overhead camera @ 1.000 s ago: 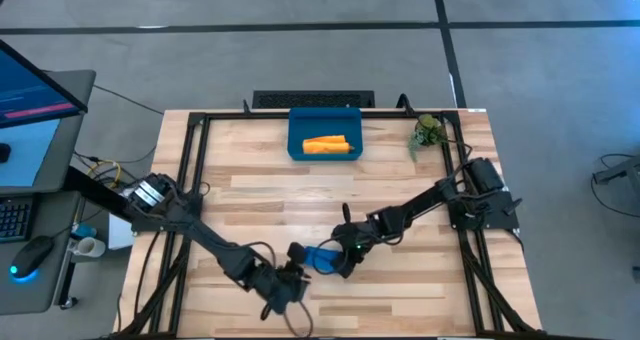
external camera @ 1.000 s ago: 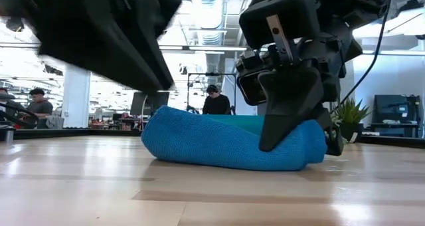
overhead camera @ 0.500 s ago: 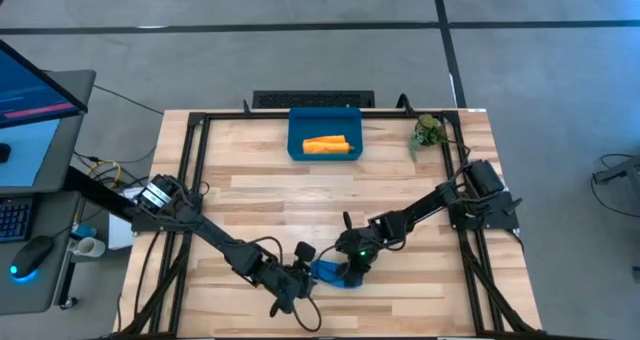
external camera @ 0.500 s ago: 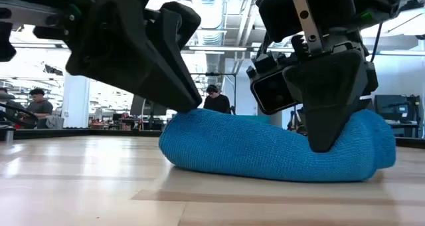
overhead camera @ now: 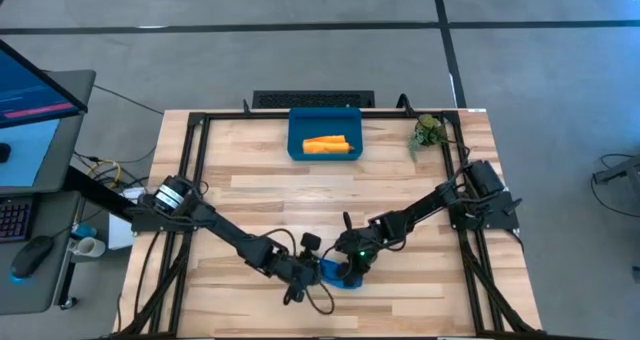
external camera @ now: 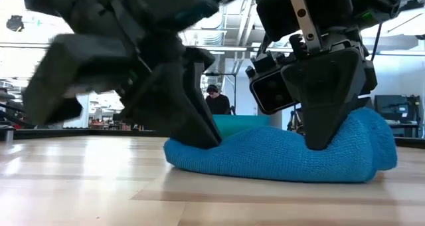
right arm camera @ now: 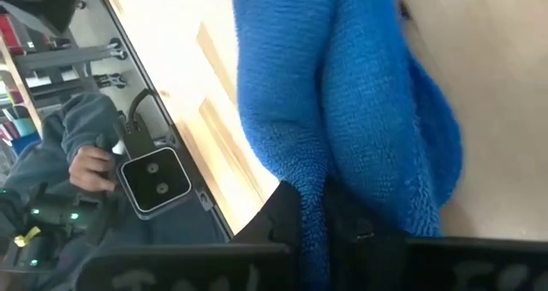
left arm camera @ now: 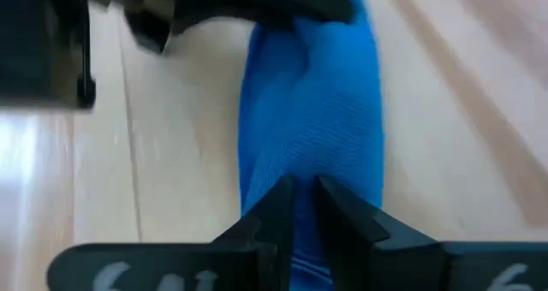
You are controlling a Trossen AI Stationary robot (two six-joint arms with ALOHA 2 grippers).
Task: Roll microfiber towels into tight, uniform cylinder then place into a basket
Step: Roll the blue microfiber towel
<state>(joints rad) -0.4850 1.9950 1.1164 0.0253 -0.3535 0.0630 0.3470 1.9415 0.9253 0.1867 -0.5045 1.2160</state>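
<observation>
A bright blue microfiber towel [overhead camera: 335, 273], rolled into a thick bundle, lies on the wood near the table's front edge; in the low view the blue towel [external camera: 279, 159] rests on its long side. My left gripper [overhead camera: 313, 271] is at its left end, shut on cloth. My right gripper [overhead camera: 350, 270] is at its right part, also shut on cloth. The orange-yellow towel [overhead camera: 327, 144] lies rolled inside the dark-blue basket [overhead camera: 296, 130] at the far edge. My left gripper pinches a bit of cloth at the roll's left end [left arm camera: 300, 167] between its two fingers [external camera: 199, 129]. They slant down from the table's left and lie along the roll. The roll stays on the table. My right gripper pinches cloth on top of the roll's right part [right arm camera: 321, 167] between its fingers [external camera: 325, 129], at a crease between two bulges. The fingers slant down from the right and dent the roll where they dig in. One layer or several, I cannot tell.
A small green plant [overhead camera: 427, 132] stands at the far right corner. Black frame rails [overhead camera: 190, 170] run along the table's left and right sides. People sit in the room beyond the table [external camera: 216, 101], and a person [right arm camera: 77, 154] shows beside it.
My left gripper has swung toward the table's right and come down onto the roll's left end. The blue towel has shifted a little toward the near edge under my right gripper, whose wrist has turned, and its right end now bulges fatter.
</observation>
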